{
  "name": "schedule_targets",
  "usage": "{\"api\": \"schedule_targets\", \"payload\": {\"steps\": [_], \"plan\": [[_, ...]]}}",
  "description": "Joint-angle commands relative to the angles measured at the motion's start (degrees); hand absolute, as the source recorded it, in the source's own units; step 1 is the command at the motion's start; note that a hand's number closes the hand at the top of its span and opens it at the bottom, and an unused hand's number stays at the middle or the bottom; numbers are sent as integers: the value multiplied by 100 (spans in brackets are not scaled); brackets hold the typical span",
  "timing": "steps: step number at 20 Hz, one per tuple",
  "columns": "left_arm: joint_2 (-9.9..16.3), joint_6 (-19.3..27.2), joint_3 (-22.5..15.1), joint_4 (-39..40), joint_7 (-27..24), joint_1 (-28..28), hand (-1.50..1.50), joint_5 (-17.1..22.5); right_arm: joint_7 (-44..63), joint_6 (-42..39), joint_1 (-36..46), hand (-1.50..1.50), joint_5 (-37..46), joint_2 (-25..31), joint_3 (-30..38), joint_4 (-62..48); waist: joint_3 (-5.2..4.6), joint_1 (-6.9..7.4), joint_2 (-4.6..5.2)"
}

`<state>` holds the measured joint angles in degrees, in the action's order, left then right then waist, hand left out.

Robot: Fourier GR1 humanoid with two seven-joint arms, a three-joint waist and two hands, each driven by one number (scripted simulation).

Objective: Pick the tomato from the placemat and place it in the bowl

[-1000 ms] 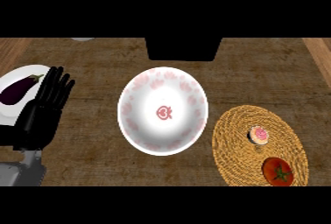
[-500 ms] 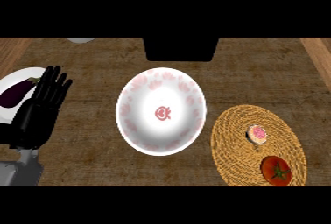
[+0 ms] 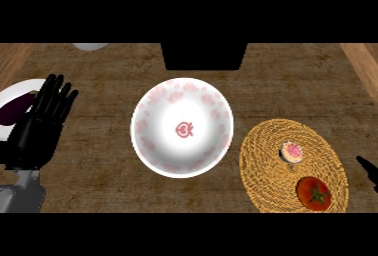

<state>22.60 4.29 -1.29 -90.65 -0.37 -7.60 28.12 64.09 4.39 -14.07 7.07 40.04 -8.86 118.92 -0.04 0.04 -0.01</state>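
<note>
A red tomato (image 3: 313, 193) lies on the near part of a round woven placemat (image 3: 268, 165) at the lower right. A white bowl (image 3: 181, 126) with pink flower marks stands in the middle of the counter, left of the placemat. My left hand (image 3: 40, 125) rests open at the left edge, fingers straight and pointing up. Only a black fingertip of my right hand (image 3: 368, 169) shows at the right edge, right of the placemat and apart from the tomato.
A small pink-iced cake (image 3: 293, 151) sits on the placemat above the tomato. A purple eggplant (image 3: 16, 110) lies on a white plate (image 3: 16, 90) partly behind my left hand. A black box (image 3: 204, 55) stands at the back centre, a white object (image 3: 91, 46) at the back left.
My right hand's fingertip has come into view at the right edge. The left hand has shifted slightly left.
</note>
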Motion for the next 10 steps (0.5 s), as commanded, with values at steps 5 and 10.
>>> {"api": "schedule_targets", "payload": {"steps": [5,10], "plan": [[25,-71,267,-215,316,-46,0,24,284,476,-470,-150,1713,-702,-568,115,3,-30,-8],[-235,-398,315,249,-65,-41,0,-197,-390,259,3,-150,1885,-1156,-307,-877,4,-11,3]]}}
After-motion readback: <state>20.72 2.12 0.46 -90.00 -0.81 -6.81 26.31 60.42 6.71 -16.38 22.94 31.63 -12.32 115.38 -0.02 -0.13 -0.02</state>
